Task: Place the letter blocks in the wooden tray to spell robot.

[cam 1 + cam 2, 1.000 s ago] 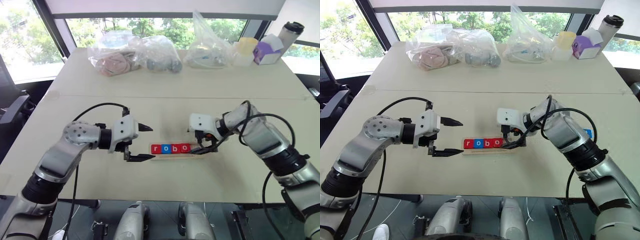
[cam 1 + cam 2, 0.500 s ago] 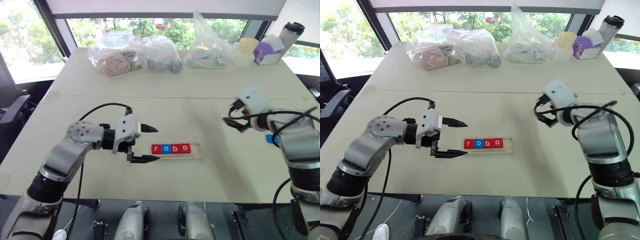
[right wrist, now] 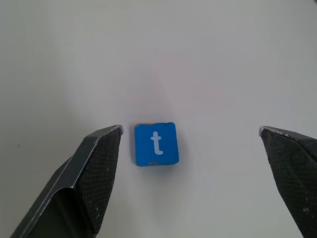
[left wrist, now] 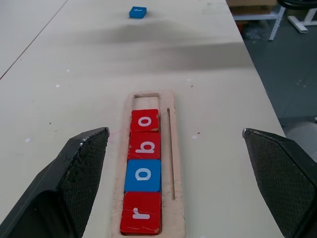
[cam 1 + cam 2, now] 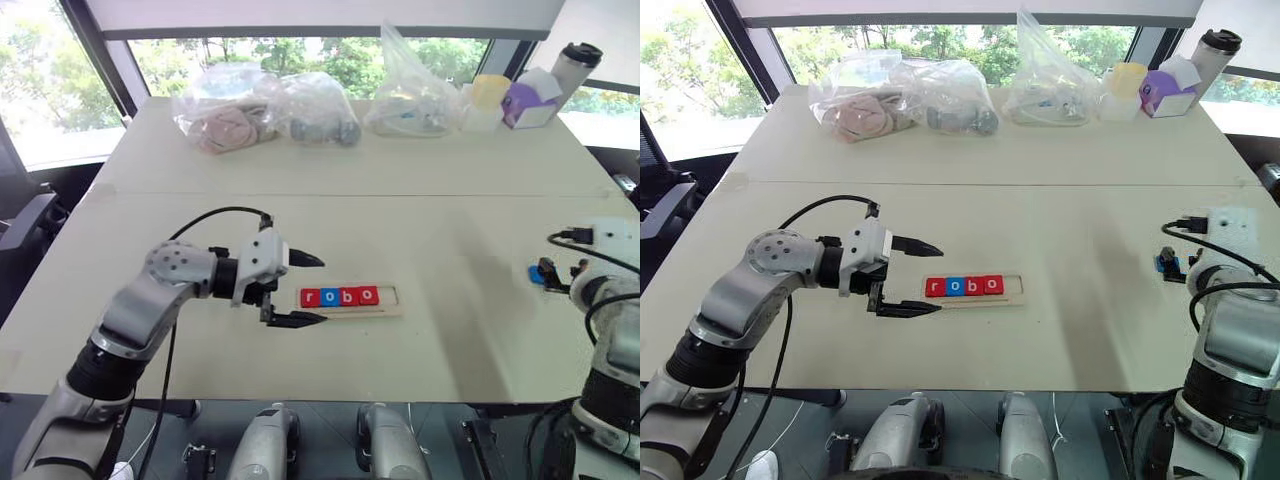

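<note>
The wooden tray point(image 4: 177, 163) lies flat on the pale desk point(image 4: 74, 74), between the two black fingers point(image 4: 74, 183) of the left gripper point(image 4: 181, 183), which are spread wide with nothing in them. Four letter blocks point(image 4: 142, 176) sit in it in a row, touching: red r, blue o, red b, red o. The slot past the last o is bare. A blue block point(image 4: 138, 12) lies well apart, farther along the desk.

The left arm reaches in from the desk's left side, elbow bent, its left gripper point(image 5: 303, 290) pointing right with jaws spread wide and empty. The right gripper point(image 3: 190, 144) hangs near the desk's right edge, jaws wide and empty.
</note>
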Robot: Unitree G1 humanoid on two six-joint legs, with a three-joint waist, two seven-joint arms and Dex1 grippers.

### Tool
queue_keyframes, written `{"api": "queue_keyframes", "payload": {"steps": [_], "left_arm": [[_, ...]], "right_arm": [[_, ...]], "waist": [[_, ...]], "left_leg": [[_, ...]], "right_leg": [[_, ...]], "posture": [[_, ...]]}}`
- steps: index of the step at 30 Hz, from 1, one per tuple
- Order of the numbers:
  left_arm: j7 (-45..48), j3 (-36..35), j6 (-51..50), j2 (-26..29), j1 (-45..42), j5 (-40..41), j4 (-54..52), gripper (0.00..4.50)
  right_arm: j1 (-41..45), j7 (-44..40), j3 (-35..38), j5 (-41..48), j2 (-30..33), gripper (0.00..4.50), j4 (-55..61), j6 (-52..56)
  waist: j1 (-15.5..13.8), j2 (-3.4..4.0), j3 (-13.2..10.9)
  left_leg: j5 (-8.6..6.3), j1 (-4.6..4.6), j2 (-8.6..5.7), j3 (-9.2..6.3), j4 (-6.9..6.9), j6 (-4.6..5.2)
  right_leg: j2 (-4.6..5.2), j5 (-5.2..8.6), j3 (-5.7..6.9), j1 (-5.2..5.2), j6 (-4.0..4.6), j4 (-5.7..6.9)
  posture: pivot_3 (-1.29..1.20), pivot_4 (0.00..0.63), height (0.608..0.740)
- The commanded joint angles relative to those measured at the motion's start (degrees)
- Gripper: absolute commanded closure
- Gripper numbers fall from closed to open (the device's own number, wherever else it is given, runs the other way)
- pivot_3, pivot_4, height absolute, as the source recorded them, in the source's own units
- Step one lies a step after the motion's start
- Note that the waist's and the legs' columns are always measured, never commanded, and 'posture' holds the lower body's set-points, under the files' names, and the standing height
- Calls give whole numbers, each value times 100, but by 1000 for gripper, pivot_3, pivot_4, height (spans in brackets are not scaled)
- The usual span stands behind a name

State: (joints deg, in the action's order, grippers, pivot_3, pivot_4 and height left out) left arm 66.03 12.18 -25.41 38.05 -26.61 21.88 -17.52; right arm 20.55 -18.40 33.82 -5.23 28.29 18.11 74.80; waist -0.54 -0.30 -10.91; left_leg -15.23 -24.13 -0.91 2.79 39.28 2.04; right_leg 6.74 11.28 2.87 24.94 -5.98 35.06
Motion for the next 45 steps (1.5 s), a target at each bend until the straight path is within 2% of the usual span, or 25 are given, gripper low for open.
{"api": "queue_keyframes", "payload": {"steps": [1,6,24,31,32,33,37,38,43,45], "left_arm": [[-51,-43,67,-16,26,25,-167,0],[-105,-46,29,-12,72,36,-236,0],[-217,-63,-38,60,101,27,-351,0],[-281,-71,-60,68,129,34,-406,0],[-286,-73,-56,67,131,32,-402,0],[-291,-75,-53,65,134,30,-401,0],[-295,-69,-33,58,128,21,-378,0],[-292,-67,-28,57,124,20,-371,0],[-265,-44,7,45,93,2,-319,0],[-246,-45,16,55,91,-2,-307,0]], "right_arm": [[149,-40,436,369,-28,14,-256,24],[268,-150,663,863,88,14,-936,-77],[140,-873,-139,1664,1117,14,-3161,-1716],[58,-1050,-385,1837,1323,14,-3371,-1909],[6,-1058,-451,1841,1339,563,-3303,-1905],[-82,-1098,-548,1847,1356,824,-3160,-1887],[-433,-1152,-878,1827,1388,2988,-2635,-1920],[-505,-1151,-926,1839,1379,3358,-2503,-1913],[-889,-1080,-1181,1904,1345,3345,-1517,-1646],[-1028,-1035,-1282,2059,1289,3345,-658,-1244]], "waist": [[-1,0,0],[-1,0,0],[7,-2,1],[13,-6,2],[15,-6,2],[16,-6,2],[20,-6,2],[19,-6,3],[14,-7,3],[11,-6,3]], "left_leg": [[0,0,0,0,0,0],[0,0,-1,0,0,0],[0,18,-1,1,0,1],[0,34,0,1,0,1],[0,34,1,1,0,1],[0,34,1,1,0,1],[-1,35,6,0,-3,1],[-1,35,6,0,-4,1],[-1,36,8,0,-3,1],[-1,35,9,0,-4,0]], "right_leg": [[0,0,0,0,0,0],[0,1,-1,-4,0,-3],[0,2,-4,-23,1,-8],[0,3,-5,-38,3,-13],[0,3,-6,-38,3,-13],[0,3,-6,-37,3,-13],[-3,4,-5,-36,3,-13],[-3,4,-5,-36,3,-13],[-4,5,-5,-36,4,-13],[-3,5,-5,-34,4,-13]], "posture": [[0,150,740],[0,150,740],[0,150,740],[0,150,740],[0,150,740],[0,150,740],[0,150,740],[0,150,740],[0,150,740],[0,150,740]]}}
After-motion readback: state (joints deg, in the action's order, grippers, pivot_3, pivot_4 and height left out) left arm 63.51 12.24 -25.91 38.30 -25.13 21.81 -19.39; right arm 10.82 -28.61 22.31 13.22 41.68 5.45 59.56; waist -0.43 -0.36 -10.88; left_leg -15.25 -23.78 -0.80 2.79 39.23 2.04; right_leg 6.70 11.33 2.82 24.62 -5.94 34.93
